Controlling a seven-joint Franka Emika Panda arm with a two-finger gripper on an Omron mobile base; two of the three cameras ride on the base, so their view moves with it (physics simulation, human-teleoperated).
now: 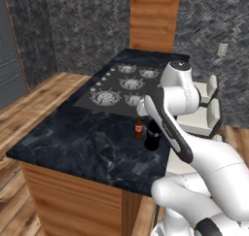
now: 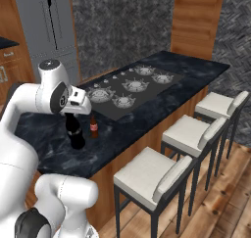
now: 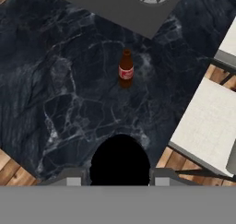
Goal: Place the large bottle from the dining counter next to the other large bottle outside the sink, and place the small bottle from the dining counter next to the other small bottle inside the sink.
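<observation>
Above the near part of the dark marble worktop point(image 1: 73, 138), the large dark bottle point(image 1: 152, 139) is upright in the air, close to the right edge. The end effector point(image 2: 73, 115) is reaching down over the top of this bottle. In the hand view the bottle point(image 3: 120, 161) is sitting between the two fingers, so the end effector seems to be gripping it, but I cannot tell this for sure.

Just beside the large bottle, a little farther, the small brown bottle point(image 1: 139, 128) with a red label is standing upright on the worktop.

Farther away, the black stove top point(image 1: 124, 87) is lying in the worktop. On the right side, three white stools point(image 2: 152, 176) are standing along the worktop.
</observation>
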